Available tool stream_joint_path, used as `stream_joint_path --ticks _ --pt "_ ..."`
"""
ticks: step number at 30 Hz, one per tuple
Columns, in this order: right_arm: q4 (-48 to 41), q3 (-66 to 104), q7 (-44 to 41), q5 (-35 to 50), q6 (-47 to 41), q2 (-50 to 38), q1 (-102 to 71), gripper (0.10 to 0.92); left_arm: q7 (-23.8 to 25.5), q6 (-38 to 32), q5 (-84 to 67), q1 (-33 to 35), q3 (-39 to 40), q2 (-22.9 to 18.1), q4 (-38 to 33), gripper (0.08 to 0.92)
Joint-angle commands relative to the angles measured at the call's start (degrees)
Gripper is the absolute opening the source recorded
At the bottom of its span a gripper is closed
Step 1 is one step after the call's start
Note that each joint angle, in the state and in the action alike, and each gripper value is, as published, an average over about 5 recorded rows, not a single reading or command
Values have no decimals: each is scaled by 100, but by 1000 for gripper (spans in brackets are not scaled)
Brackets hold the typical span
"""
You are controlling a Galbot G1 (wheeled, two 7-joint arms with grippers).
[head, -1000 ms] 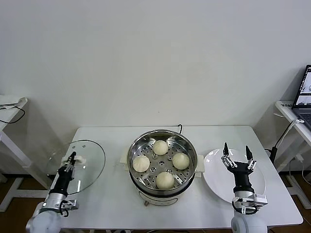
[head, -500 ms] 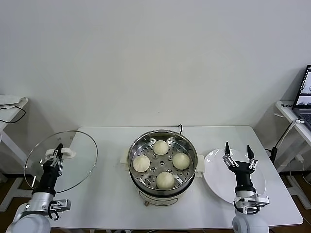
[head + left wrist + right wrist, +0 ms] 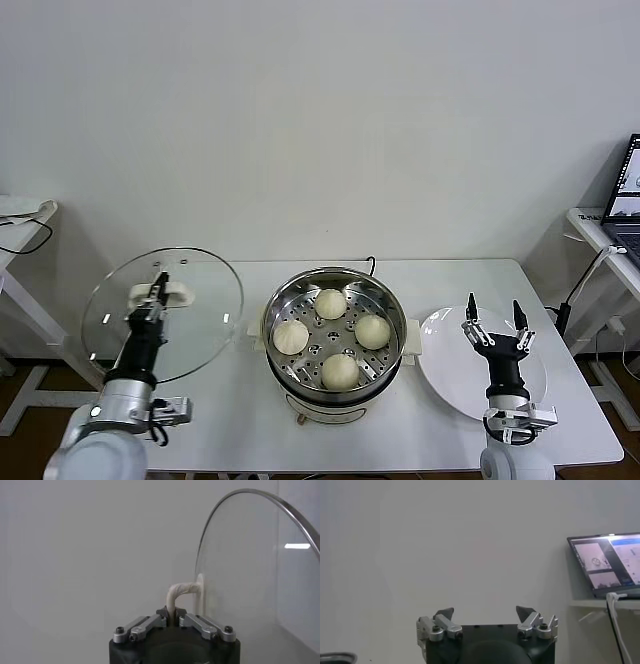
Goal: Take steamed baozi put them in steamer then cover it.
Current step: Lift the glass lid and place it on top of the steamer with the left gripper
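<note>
Currently my left gripper (image 3: 157,291) is clamped on the cover (image 3: 163,315) by its white handle, holding it raised and tilted left of the steamer (image 3: 335,340). All four steamed baozi (image 3: 330,303) sit inside. Next: level the lid, centre it over the rim, lower gently. Right gripper (image 3: 494,328) waits spread wide over the plate (image 3: 450,375).

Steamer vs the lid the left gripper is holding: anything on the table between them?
Head view: only bare white table lies between the cover, held up by the left gripper, and the steamer.
</note>
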Motion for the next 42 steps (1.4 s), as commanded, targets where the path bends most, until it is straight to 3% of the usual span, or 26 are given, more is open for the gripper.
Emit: stream_joint_path --ticks 1,8,18,42 --pt "-72 29 3 -135 49 104 -11 823 658 1002 744 -739 1915 184 -341 186" --pt "-154 89 4 -251 94 215 -44 823 772 1188 979 -1322 2581 -67 24 186" --pt "-246 164 4 -318 103 288 -41 823 871 1359 1408 -1605 3254 -642 556 186" --pt "-520 149 -27 -367 109 232 68 823 869 1727 1700 -1983 3893 -1384 1469 186"
